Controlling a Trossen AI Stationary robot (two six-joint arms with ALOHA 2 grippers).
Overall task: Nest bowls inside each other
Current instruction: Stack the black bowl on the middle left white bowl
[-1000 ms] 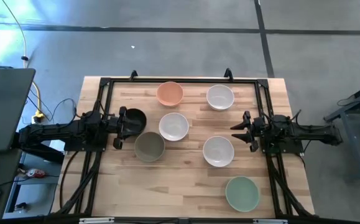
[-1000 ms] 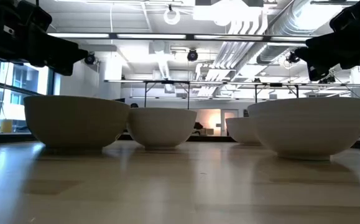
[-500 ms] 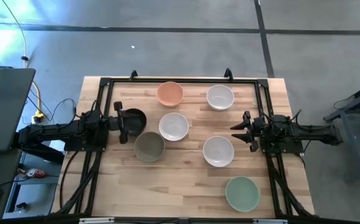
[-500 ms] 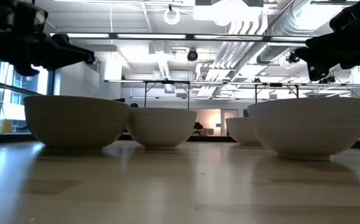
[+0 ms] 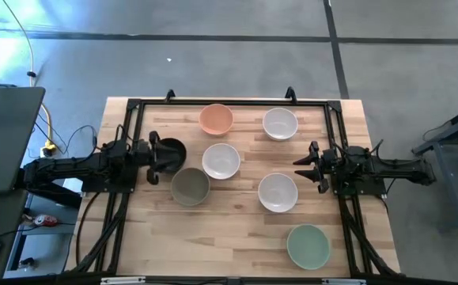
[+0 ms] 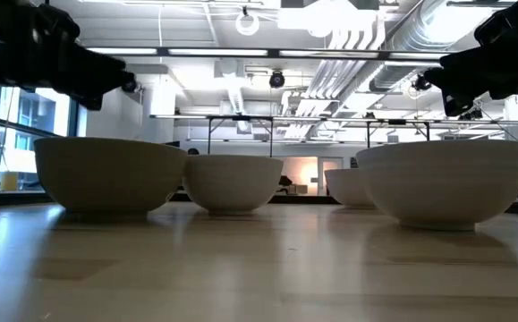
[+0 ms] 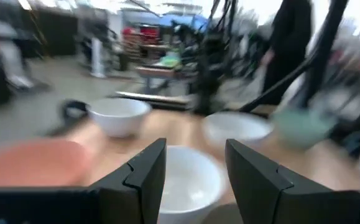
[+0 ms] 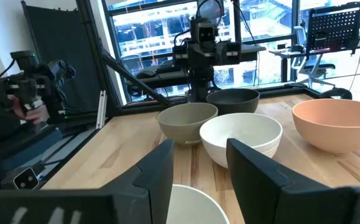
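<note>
The high camera looks straight down on the whole table (image 5: 236, 229). The low camera sits at table-top height, very near the bowls, facing level into the room. Each wrist camera looks forward past its own fingers, from opposite sides. Both wrist views share the middle white bowl (image 8: 240, 138) and the peach-orange bowl (image 8: 334, 124).

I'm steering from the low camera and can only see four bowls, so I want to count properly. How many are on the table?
Observer: Seven, none nested yet. The pale green bowl sits alone on the right arm's side.
Operator: Which one is the left arm closest to?
Observer: The black bowl. The left gripper hovers at its rim, fingers open.
Operator: And the right arm?
Observer: The right gripper is open beside a white bowl, not touching it.
</note>
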